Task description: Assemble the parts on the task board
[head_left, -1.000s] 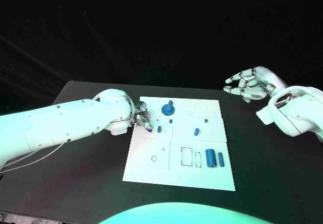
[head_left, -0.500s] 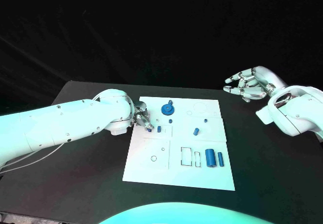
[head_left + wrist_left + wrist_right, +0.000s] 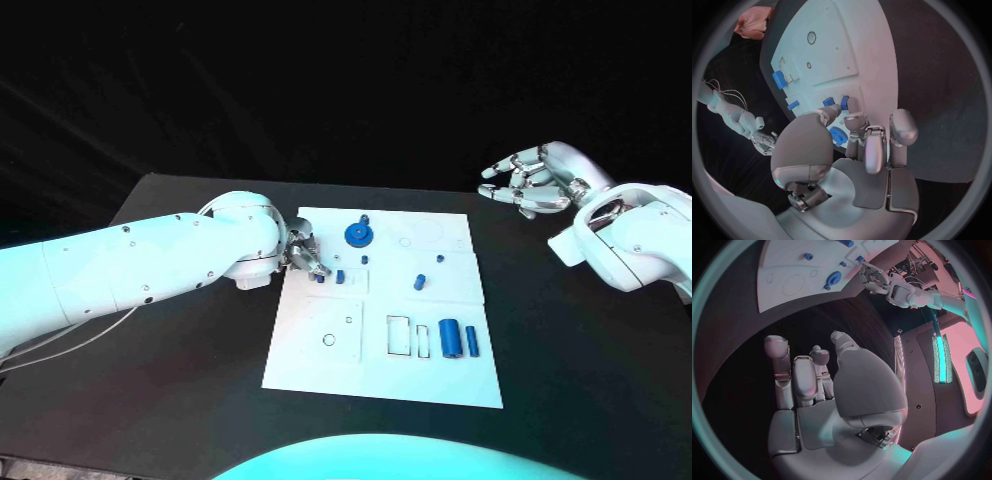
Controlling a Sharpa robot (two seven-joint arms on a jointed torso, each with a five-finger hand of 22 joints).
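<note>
The white task board (image 3: 325, 360) lies in the middle of the black table. My left hand (image 3: 304, 253) sits low over the board's left edge. Its thumb and a fingertip (image 3: 854, 105) hover apart above a small blue peg (image 3: 844, 102) standing on the board. A second small peg (image 3: 319, 277) stands right beside it. A blue gear (image 3: 358, 236) sits just behind the hand. My right hand (image 3: 534, 180) hangs in the air off the board's far right corner, fingers apart and holding nothing.
Two blue cylinders (image 3: 451, 339) lie side by side near the board's right edge, beside two rectangular slots (image 3: 397, 335). Another short blue peg (image 3: 421, 281) stands mid-board. Bare black table (image 3: 577, 380) surrounds the board.
</note>
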